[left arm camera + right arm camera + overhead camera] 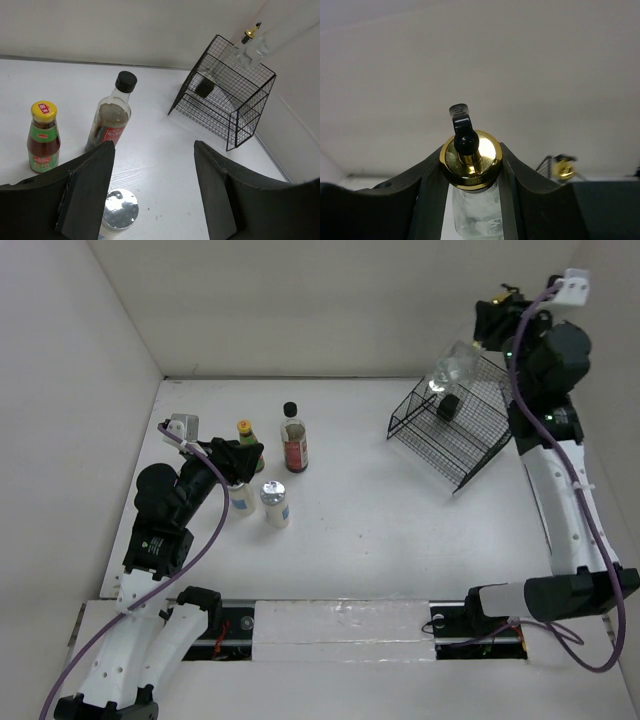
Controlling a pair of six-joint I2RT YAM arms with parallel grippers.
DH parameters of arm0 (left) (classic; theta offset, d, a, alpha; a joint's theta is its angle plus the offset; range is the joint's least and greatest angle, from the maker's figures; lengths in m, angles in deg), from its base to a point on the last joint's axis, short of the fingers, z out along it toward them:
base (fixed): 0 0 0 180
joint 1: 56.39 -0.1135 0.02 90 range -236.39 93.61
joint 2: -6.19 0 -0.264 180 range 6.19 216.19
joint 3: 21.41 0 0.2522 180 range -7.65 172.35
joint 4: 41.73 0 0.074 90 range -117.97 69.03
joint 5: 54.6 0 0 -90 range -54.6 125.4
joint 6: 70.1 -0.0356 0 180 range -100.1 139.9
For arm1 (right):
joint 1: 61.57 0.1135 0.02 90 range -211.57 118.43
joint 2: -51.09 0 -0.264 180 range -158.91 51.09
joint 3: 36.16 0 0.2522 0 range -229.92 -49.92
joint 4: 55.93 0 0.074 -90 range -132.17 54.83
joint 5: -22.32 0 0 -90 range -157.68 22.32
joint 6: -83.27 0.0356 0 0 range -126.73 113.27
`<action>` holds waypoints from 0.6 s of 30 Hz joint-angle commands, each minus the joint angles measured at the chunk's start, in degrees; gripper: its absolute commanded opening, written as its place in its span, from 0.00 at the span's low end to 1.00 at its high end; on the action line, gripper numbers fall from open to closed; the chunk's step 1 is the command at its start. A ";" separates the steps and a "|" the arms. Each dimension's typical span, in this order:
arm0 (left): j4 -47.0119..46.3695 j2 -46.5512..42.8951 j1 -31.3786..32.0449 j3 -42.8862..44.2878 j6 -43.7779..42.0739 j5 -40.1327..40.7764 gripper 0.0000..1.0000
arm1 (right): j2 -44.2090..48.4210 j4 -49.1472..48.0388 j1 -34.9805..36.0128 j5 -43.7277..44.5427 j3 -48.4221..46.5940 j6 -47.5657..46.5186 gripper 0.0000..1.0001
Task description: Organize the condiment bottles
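Observation:
My right gripper (484, 332) is shut on the neck of a clear glass bottle (455, 364) with a gold pourer (470, 159), holding it tilted above the black wire basket (470, 455). A second glass bottle (446, 403) lies in the basket; its gold pourer (564, 169) shows in the right wrist view. My left gripper (245, 455) is open and empty (152, 150) above the left group. There stand the yellow-capped bottle (244, 430) (43, 137), the black-capped red-labelled bottle (293, 445) (111, 117) and a short white bottle (275, 505) (120, 216). Another white bottle (240, 500) is partly hidden under the left gripper.
The wire basket (225, 107) stands tilted at the back right, close to the right wall. White walls close the table at the left, back and right. A white strip (345, 625) runs along the near edge between the arm bases.

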 commanded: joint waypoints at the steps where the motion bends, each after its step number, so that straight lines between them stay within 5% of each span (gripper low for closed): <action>1: -2.93 -0.63 -0.29 -0.51 0.39 -1.13 0.60 | 2.54 -0.53 -5.25 0.30 -5.76 1.89 0.18; 9: -2.93 -0.10 -0.29 -0.51 0.39 -1.13 0.60 | -3.87 5.28 -16.08 1.44 -18.76 2.42 0.18; 18: -2.93 0.43 -0.29 -0.51 0.39 -1.13 0.60 | -9.76 2.92 -20.04 -0.75 -19.83 2.42 0.18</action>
